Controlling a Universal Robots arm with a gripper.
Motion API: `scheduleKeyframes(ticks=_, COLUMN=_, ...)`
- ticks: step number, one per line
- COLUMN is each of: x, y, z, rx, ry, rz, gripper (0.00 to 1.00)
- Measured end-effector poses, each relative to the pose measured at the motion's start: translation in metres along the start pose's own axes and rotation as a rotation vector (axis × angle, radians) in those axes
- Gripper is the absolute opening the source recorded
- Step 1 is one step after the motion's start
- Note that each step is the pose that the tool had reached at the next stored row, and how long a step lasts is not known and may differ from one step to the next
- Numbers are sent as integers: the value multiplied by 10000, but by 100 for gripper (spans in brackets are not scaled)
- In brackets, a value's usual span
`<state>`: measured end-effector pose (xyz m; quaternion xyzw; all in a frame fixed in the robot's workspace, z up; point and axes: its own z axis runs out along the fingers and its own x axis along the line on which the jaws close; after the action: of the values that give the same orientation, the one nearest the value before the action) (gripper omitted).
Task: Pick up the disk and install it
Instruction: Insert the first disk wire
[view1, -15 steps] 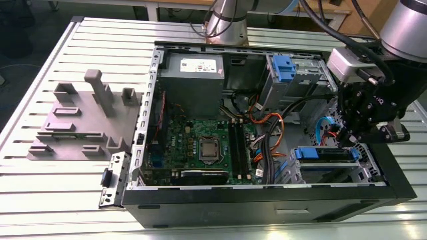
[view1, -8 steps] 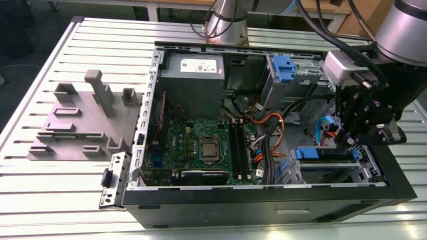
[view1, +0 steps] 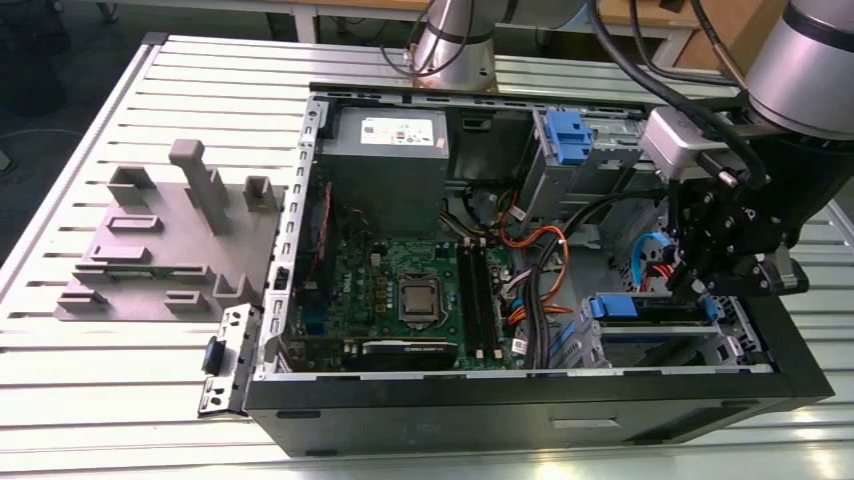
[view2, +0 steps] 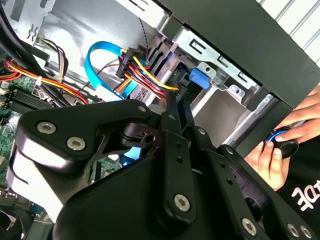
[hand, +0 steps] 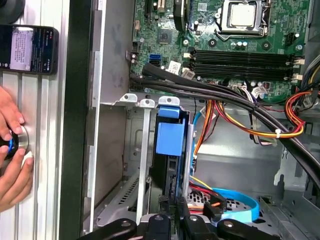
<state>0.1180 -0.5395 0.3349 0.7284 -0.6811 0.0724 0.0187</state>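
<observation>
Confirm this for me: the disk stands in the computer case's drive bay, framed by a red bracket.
One thing is wrong: the bracket is blue, not red, as the first wrist view shows. The disk does stand in the computer case's drive bay.

The disk (hand: 167, 150) stands on edge inside the drive cage (hand: 120, 165) of the open computer case (hand: 77, 125). In the first wrist view it is seen edge-on: a thin dark body framed by a blue plastic bracket, with a wider blue tab on its exposed edge. It sits in a slot between the cage's upright metal rails (hand: 144, 150), parallel to them. Just beside it run orange, red and yellow cables (hand: 235, 120). In the exterior view it appears as a blue-edged strip (view1: 638, 308) in the cage on the exterior view's right.
</observation>
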Motion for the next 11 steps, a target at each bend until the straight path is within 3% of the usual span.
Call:
scheduleKeyframes(ticks=7, x=-2, y=15, z=7, rx=-22, ry=28, rz=329, gripper=17)
scheduleKeyframes(ticks=11, x=-3, y=15, z=16, rx=-22, ry=4, rz=335, gripper=17)
